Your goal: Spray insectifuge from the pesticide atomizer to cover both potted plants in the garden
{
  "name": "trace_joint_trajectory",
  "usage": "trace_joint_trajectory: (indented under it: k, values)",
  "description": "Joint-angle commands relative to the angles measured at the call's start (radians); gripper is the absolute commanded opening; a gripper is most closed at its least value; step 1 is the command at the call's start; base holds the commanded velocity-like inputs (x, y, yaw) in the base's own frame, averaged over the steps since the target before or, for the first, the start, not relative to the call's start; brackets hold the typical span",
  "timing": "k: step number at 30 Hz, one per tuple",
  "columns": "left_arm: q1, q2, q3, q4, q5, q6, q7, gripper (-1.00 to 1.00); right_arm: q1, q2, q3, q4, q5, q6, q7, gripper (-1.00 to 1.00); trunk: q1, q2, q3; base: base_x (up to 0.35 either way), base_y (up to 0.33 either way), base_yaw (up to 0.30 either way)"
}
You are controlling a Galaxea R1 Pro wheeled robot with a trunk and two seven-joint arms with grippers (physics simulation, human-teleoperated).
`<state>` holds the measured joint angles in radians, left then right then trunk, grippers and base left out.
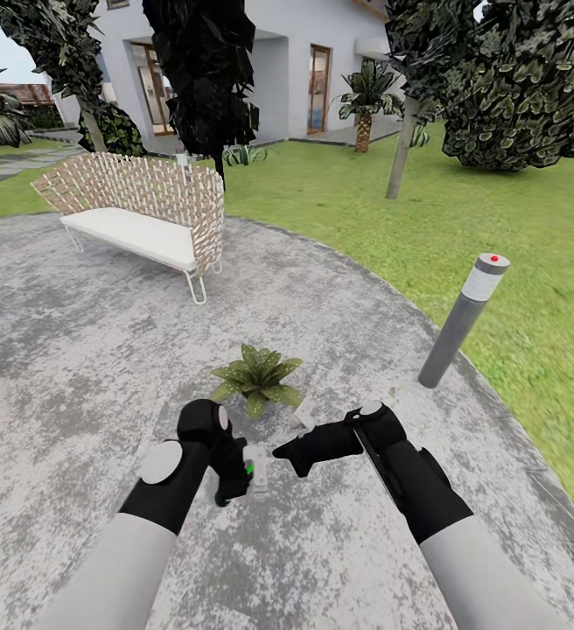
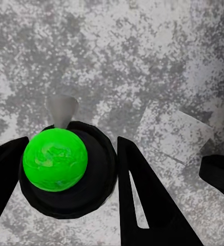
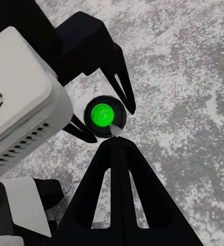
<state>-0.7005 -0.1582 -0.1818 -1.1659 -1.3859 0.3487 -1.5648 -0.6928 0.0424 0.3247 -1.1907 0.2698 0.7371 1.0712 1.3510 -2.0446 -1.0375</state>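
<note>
- Left claw [image 1: 250, 472] is clamped on the pesticide atomizer [image 1: 254, 470]; in the left wrist view I see its green top [image 2: 55, 159] between my fingers [image 2: 142, 200], grey nozzle [image 2: 61, 109] poking out past it.
- Bottle stands upright, long axis vertical, held low over the paved patio [image 1: 77, 350].
- Right claw [image 1: 289, 455] hovers just beside the bottle; its fingers are together.
- Potted plant [image 1: 257, 376] sits directly ahead of the left claw, near, so I judge the left arm does the spraying.
- Nozzle must face that rosette, I reckon.
- Bollard lamp [image 1: 462, 319] stands off right, well apart.
</note>
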Motion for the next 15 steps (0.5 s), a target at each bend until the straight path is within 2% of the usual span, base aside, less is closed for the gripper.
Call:
trace_joint_trajectory:
  k: [1, 6, 15]
  values:
    - [-0.001, -0.003, -0.001, -0.002, -0.005, 0.01, -0.006, -1.0, -0.001, 0.001, -0.001, -0.001, 0.008, 0.005, 0.007, -1.0, 0.0, 0.0, -0.001, 0.0, 0.0, 0.0]
    - [-0.001, -0.016, -0.002, -0.002, -0.005, 0.01, -0.006, -1.0, -0.001, 0.001, -0.001, -0.001, 0.008, 0.005, 0.007, -1.0, 0.0, 0.0, -0.001, 0.0, 0.0, 0.0]
    - [-0.001, -0.016, -0.006, -0.02, 0.001, 0.01, -0.006, -1.0, -0.001, 0.001, 0.0, -0.001, 0.008, 0.005, 0.007, -1.0, 0.0, 0.0, -0.001, 0.0, 0.0, 0.0]
